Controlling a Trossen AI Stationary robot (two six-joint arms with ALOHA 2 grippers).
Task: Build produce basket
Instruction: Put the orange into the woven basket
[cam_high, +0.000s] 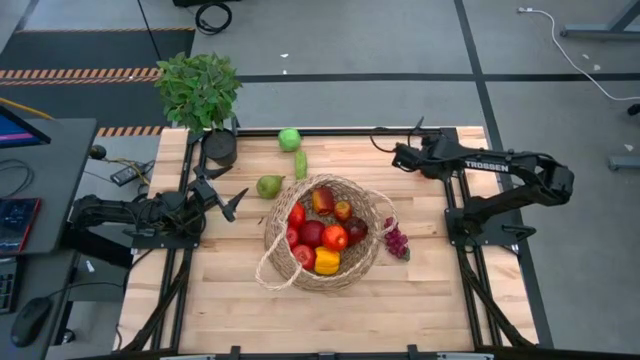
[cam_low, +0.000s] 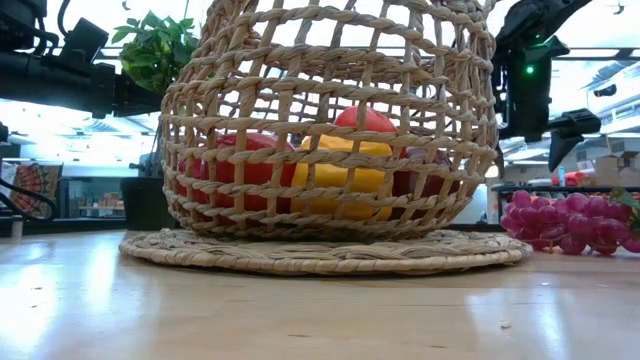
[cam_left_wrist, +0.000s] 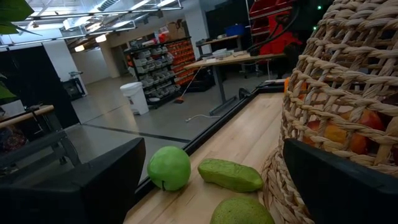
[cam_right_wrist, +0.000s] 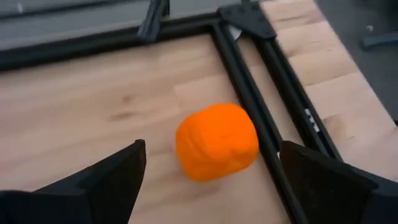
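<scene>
Step in hand: right gripper (cam_right_wrist: 208, 186) hangs over an orange fruit (cam_right_wrist: 216, 141) near the table's far right corner, fingers spread wide with nothing between them; judged to be lining up a pick.
Doing it well: centre the fingers on the fruit before descending; it looks rounded and smooth, so likely to roll if nudged from one side.
Edge: the fruit lies just beside the black frame rail (cam_right_wrist: 249, 99); the finger on that side has little room and could strike it.
Basket: basket (cam_high: 372, 205) sits mid-table, already holding red, orange and yellow pieces.
Produce still out: green apple (cam_high: 289, 139), cucumber-like piece (cam_high: 301, 164) and pear (cam_high: 268, 186) lie beyond the basket on the left; grape bunch (cam_high: 397, 241) touches its right side.
Left gripper: left gripper (cam_high: 232, 196) waits raised near the pear, fingers apart, empty.
Open room: bare wood between far right corner and basket; carry path looks free, but the handle (cam_high: 272, 268) and tall rim need height.
</scene>
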